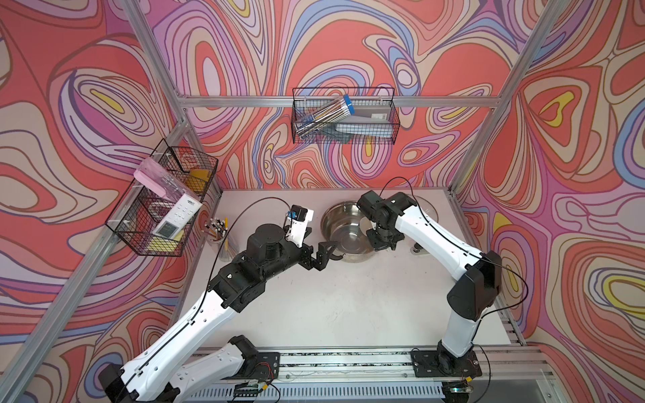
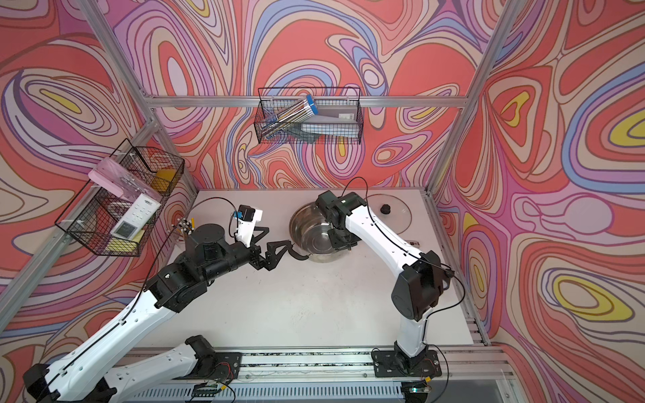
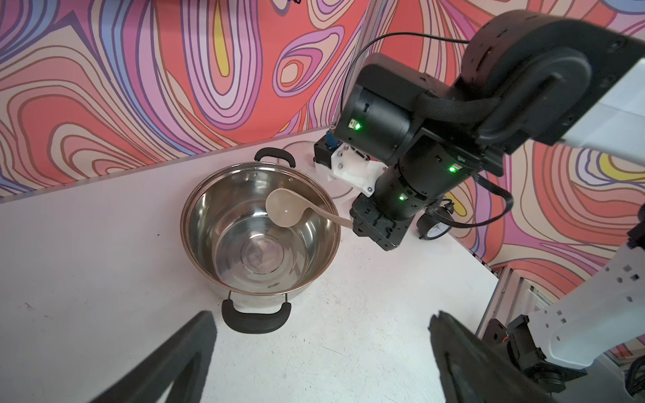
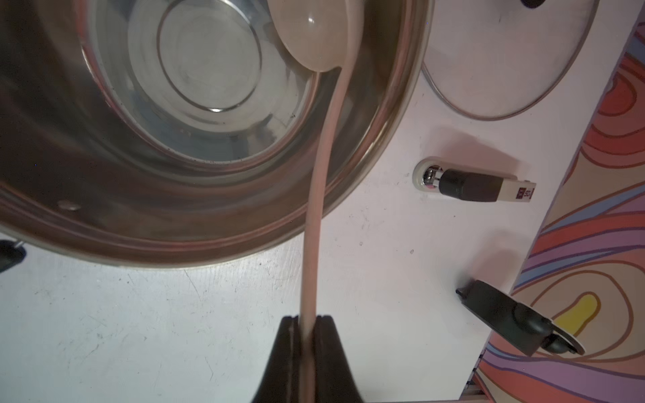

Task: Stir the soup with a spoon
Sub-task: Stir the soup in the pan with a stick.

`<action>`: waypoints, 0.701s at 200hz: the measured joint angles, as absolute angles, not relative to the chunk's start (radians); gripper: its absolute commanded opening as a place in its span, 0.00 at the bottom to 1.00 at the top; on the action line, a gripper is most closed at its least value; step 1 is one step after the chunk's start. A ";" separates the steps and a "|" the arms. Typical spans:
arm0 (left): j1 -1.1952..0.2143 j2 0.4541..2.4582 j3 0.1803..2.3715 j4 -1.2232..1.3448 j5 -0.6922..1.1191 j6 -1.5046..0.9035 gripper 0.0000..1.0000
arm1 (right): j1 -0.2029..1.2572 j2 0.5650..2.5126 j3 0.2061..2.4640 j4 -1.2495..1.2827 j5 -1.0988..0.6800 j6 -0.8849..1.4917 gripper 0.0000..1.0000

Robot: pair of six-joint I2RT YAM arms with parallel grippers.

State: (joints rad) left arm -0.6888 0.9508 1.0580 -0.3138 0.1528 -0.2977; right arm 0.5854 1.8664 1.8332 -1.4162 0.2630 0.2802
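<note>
A steel pot (image 1: pixel 343 232) (image 2: pixel 314 232) (image 3: pixel 260 244) (image 4: pixel 174 139) with two black handles stands at the back middle of the white table. I see no soup in it, only its shiny bottom. My right gripper (image 4: pixel 308 319) (image 1: pixel 382 240) is shut on the slim handle of the cream-beige spoon (image 4: pixel 319 195) (image 3: pixel 286 211). The spoon's round bowl hangs inside the pot near the wall, above the bottom. My left gripper (image 3: pixel 321 315) (image 1: pixel 319 246) is wide open and holds nothing; it is just short of the pot's near handle (image 3: pixel 256 319).
A glass lid (image 4: pixel 506 59) (image 2: pixel 387 213) lies behind and to the right of the pot. A small black-and-white stick (image 4: pixel 474 185) and a small clock (image 3: pixel 436 228) lie near the right wall. A cup of pencils (image 1: pixel 218 228) stands at the left. Wire baskets (image 1: pixel 164 199) (image 1: pixel 343 117) hang on the walls.
</note>
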 measured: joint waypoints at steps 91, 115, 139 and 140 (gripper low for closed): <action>-0.694 0.932 1.055 -0.315 0.142 -0.300 0.99 | 0.625 2.013 2.032 -1.380 0.171 0.244 0.00; -0.694 0.928 1.051 -0.315 0.143 -0.276 0.99 | 0.657 2.011 2.023 -1.378 0.140 0.245 0.00; -0.694 0.929 1.047 -0.317 0.144 -0.239 0.99 | 0.678 1.990 1.969 -1.367 0.115 0.253 0.00; -0.694 0.929 1.047 -0.317 0.144 -0.237 0.99 | 0.678 1.987 1.964 -1.367 0.113 0.253 0.00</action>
State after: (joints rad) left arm -0.6941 0.9287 1.0470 -0.3172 0.1444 -0.2367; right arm 0.6785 1.9869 1.9644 -1.3666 0.1135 0.2527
